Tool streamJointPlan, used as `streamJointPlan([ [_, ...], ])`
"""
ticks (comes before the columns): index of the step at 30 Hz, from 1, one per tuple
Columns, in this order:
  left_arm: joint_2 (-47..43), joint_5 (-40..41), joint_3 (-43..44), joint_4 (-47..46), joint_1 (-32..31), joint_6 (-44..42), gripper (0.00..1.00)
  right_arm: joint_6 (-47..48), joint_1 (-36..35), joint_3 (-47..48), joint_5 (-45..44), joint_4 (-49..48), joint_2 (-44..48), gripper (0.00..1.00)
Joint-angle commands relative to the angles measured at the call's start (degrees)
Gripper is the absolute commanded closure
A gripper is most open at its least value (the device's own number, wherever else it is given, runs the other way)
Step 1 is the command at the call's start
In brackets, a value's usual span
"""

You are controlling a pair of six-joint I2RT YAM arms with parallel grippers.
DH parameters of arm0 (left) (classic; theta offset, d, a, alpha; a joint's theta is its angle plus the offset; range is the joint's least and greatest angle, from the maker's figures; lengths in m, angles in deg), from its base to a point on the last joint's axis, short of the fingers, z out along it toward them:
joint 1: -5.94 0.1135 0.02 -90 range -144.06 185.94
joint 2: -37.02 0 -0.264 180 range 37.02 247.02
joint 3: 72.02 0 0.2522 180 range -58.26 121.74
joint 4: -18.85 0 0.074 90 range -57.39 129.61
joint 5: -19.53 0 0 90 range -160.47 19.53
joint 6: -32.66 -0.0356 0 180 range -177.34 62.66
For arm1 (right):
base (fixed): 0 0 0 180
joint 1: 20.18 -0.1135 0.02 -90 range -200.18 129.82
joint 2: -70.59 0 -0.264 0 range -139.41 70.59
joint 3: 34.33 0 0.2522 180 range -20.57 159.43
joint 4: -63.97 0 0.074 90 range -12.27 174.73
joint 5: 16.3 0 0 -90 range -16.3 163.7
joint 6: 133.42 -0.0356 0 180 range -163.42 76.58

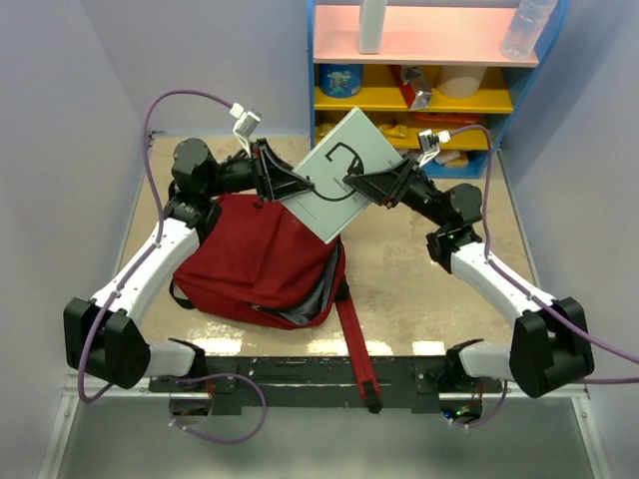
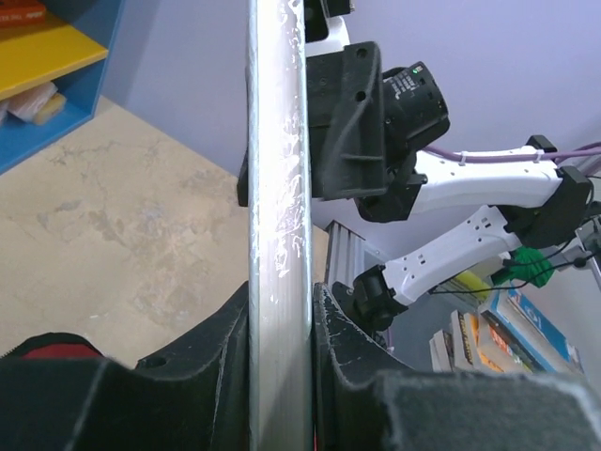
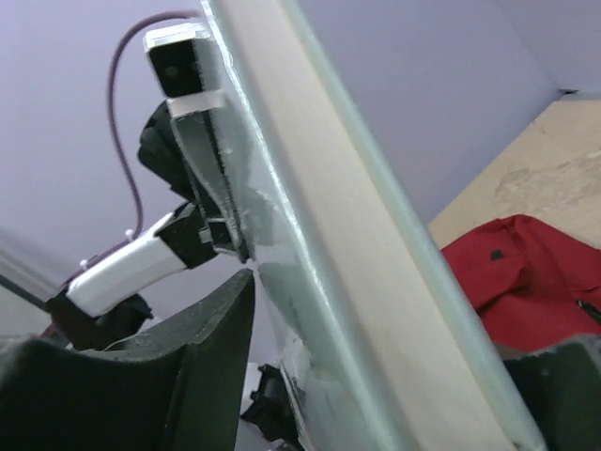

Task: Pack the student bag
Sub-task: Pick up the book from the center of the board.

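The student bag [image 1: 250, 254] lies on its side on the left-centre of the table [image 1: 419, 289]. Its opening faces right, where grey lining [image 1: 312, 289] shows. Its long red strap [image 1: 357, 339] runs down across the black rail [image 1: 300, 367] at the near edge.

Above the bag's upper right edge hangs a pale grey-green book [image 1: 329, 205], tilted, with its lowest corner over the bag's mouth. The left gripper [image 1: 298, 185] pinches the book's left edge; the left wrist view shows both fingers [image 2: 333, 338] pressed flat against its two faces. The right gripper [image 1: 357, 183] straddles the opposite edge with the book between its fingers, but I cannot tell whether they press it or stand just off it.

Bare tabletop lies to the right of the bag, between it and the right arm, with a further strip behind it toward the back. The top is beige and mottled, with lilac walls closing in on the left and right.

Behind stands a blue shelf unit [image 1: 429, 100] with pink and yellow boards, carrying a clear bottle [image 1: 526, 28] and a white cylinder [image 1: 371, 25].

The book's cover bears a black hooked mark [image 1: 342, 157], which is not legible as a word. A blue box [image 1: 341, 78] on the shelf has print too small to read.
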Motion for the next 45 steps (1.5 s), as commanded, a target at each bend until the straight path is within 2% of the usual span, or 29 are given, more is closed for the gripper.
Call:
streamJointPlan([
  [1,-0.68,2.03,5.01,4.19,-2.18,-9.93,1.0,-2.94,-1.57,-0.04,-0.54,-3.7,3.25,0.87],
  [3,-1.21,4.23,6.08,12.28,-2.26,-18.42,0.86,0.92,-1.57,0.31,-2.21,4.0,5.19,1.0],
  [4,-1.47,8.33,7.48,15.53,-2.79,-22.57,0.7,2.32,-1.57,0.48,-2.91,6.49,7.2,1.0],
  [5,-1.91,10.38,8.02,22.17,-3.14,-26.7,0.58,4.86,-1.48,1.09,-3.96,8.95,7.92,1.0],
  [6,-2.09,12.05,8.46,26.33,-3.66,-36.75,0.48,6.45,-1.57,1.71,-4.67,15.42,8.8,1.0],
  [7,-2.35,19.46,9.59,30.46,-6.89,-42.76,0.36,8.73,-1.22,2.76,-5.8,20.7,9.68,1.0],
  [8,-3.05,23.11,9.34,36.94,-8.75,-48.83,0.33,14.41,-0.96,5.55,-7.82,27.37,11.34,1.0],
  [9,-3.67,25.23,8.38,38.66,-10.16,-57.59,0.3,17.34,-0.34,6.8,-13.67,40.49,12.22,1.0],
  [11,-6.03,31.73,3.21,40.25,-14.55,-62.67,0.14,22.26,0.19,8.04,-18.88,51.45,15.03,1.0],
  [13,-6.66,37.25,-0.83,41.31,-18.84,-68.39,0.0,22.99,1.68,7.43,-24.78,55.1,16.97,1.0],
  [15,-5.53,40.71,-1.82,41.75,-20.54,-69.8,0.0,23.08,3.17,6.2,-27.69,58.45,19.61,1.0],
  [19,-1.22,46.33,-0.42,40.18,-20.81,-71.3,0.0,23.96,3.88,4.97,-39.62,63.72,22.95,1.0],
  [23,4.57,48.36,3.36,40.52,-20.9,-71.39,0.0,24.14,3.79,0.33,-43.43,59.01,23.22,1.0],
  [35,-1.3,45.2,0.11,40.52,-20.9,-67.61,0.0,25.45,3.88,-5.23,-40.71,40.55,12.95,1.0],
  [41,-3.23,45.38,-1.9,40.43,-20.9,-66.47,0.0,23.7,3.79,-7.51,-33.51,30.97,10.65,1.0],
  [45,-4.11,46.26,-3.4,40.34,-20.9,-66.38,0.0,24.14,3.27,-7.17,-30.78,29.55,9.86,1.0],
])
